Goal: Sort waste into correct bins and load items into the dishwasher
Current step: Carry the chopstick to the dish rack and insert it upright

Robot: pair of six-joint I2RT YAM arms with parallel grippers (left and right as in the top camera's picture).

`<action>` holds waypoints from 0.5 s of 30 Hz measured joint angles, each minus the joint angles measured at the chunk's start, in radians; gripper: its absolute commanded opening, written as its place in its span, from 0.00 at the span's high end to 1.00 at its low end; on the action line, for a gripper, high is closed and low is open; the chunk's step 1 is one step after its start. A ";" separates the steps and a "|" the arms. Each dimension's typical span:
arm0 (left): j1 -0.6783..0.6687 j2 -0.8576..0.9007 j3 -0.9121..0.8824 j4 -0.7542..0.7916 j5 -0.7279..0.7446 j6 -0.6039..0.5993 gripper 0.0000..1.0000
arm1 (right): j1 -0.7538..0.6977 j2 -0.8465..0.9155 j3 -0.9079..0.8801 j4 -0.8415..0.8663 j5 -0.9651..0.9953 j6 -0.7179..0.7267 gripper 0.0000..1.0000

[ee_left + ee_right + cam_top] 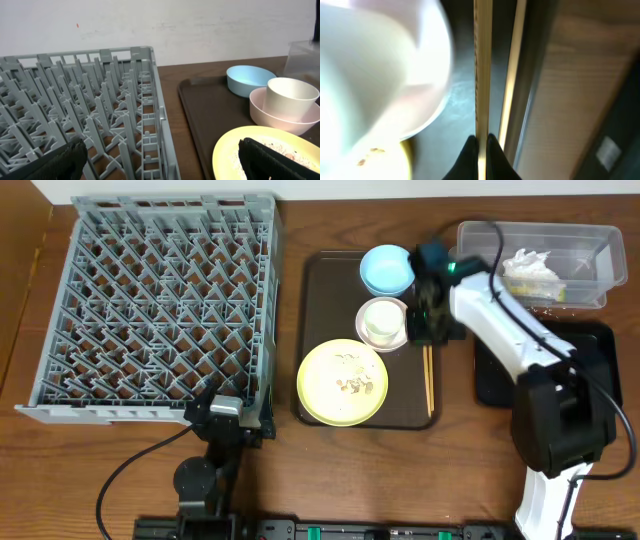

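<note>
My right gripper point(482, 145) is shut on one wooden chopstick point(482, 75); the second chopstick point(512, 75) lies beside it. In the overhead view this gripper point(432, 330) is at the brown tray's right edge, next to the pink bowl point(384, 325) that holds the pale cup point(381, 318). The blue bowl point(386, 268) and the yellow-green plate point(342, 382) with crumbs point(352, 385) sit on that tray. The napkin point(528, 270) lies in the clear tub point(590, 250). My left gripper point(165, 165) is open and empty at the grey dish rack's point(160, 300) near right corner.
The brown serving tray point(320, 280) lies between the rack and the bins. The black tray point(495, 380) lies under my right arm, in front of the tub. A cable runs across the table's front left.
</note>
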 measured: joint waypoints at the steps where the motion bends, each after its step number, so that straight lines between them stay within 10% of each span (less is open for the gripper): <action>1: 0.000 0.000 0.000 0.000 0.000 0.000 0.02 | 0.000 0.000 0.051 -0.037 0.001 0.000 0.99; 9: 0.000 0.000 0.000 0.000 0.000 0.000 0.02 | -0.006 -0.005 0.326 -0.138 -0.028 0.001 0.99; 15: 0.000 0.000 0.000 0.000 0.000 0.000 0.02 | 0.003 -0.005 0.351 0.141 -0.216 0.068 0.99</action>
